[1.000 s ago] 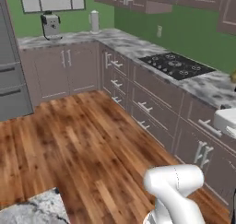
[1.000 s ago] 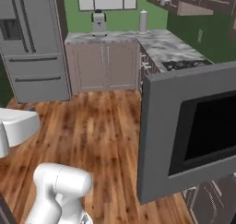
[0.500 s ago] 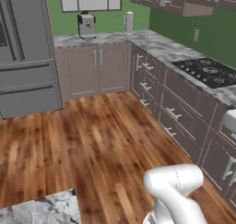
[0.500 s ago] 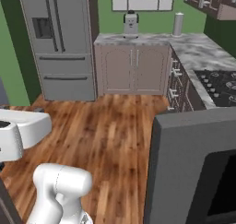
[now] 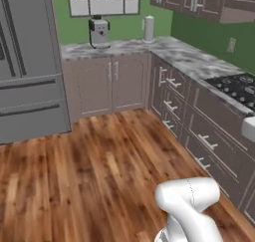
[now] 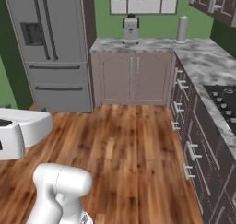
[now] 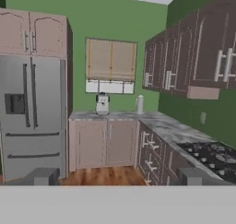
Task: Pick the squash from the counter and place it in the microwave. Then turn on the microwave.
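Observation:
The squash and the microwave are out of view. The grey-and-white marbled counter (image 5: 189,57) (image 6: 203,61) (image 7: 161,124) runs along the back wall and down the right side over mauve-brown cabinets. My gripper (image 7: 117,177) is open, its two dark fingertips (image 7: 44,176) standing wide apart with nothing between them. It looks across the room at the far corner cabinets from a distance.
A steel fridge (image 5: 30,61) (image 6: 50,43) (image 7: 32,112) stands at the left. A coffee machine (image 5: 98,32) (image 6: 131,28) and a white canister (image 5: 148,29) (image 6: 183,28) sit on the back counter. A black cooktop (image 5: 236,86) (image 7: 212,156) lies at the right. Wood floor (image 5: 99,171) is open.
The whole picture has shifted: the base has turned left. The microwave has slid out of the right base view and the fridge shows more fully. The gripper stays open.

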Robot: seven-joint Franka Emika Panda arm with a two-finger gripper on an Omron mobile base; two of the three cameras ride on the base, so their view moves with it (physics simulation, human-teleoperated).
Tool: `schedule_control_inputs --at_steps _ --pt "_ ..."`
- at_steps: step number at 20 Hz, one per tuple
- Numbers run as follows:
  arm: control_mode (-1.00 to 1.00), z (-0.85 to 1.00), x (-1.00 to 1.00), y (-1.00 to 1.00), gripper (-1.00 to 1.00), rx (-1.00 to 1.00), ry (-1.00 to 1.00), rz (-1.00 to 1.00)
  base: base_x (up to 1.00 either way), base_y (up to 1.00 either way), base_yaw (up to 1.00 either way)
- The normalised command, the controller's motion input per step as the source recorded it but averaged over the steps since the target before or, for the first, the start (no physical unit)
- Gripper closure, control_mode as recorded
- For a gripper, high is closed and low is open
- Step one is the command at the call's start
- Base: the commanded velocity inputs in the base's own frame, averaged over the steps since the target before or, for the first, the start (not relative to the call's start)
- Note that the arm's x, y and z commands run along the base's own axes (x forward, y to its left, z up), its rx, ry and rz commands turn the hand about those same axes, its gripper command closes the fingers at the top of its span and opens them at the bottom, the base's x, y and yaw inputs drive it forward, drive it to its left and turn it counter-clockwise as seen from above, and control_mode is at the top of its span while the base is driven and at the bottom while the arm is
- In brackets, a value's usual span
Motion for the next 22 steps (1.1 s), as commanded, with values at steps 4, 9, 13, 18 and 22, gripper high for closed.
schedule_control_inputs --at_steps 4,9,13,18,22 --pt "1.0 0.0 0.0 0.0 -1.0 0.0 0.0 0.0 0.79 0.0 0.0" --pt "1.0 0.0 0.0 0.0 -1.0 0.0 0.0 0.0 0.45 -0.14 -0.24" --pt "1.0 0.0 0.0 0.0 -1.0 0.0 0.0 0.0 0.46 -0.22 -0.49" --pt "1.0 0.0 0.0 0.0 -1.0 0.0 0.0 0.0 0.34 -0.45 -0.54" --pt "1.0 0.0 0.0 0.0 -1.0 0.0 0.0 0.0 0.27 -0.55 -0.56"
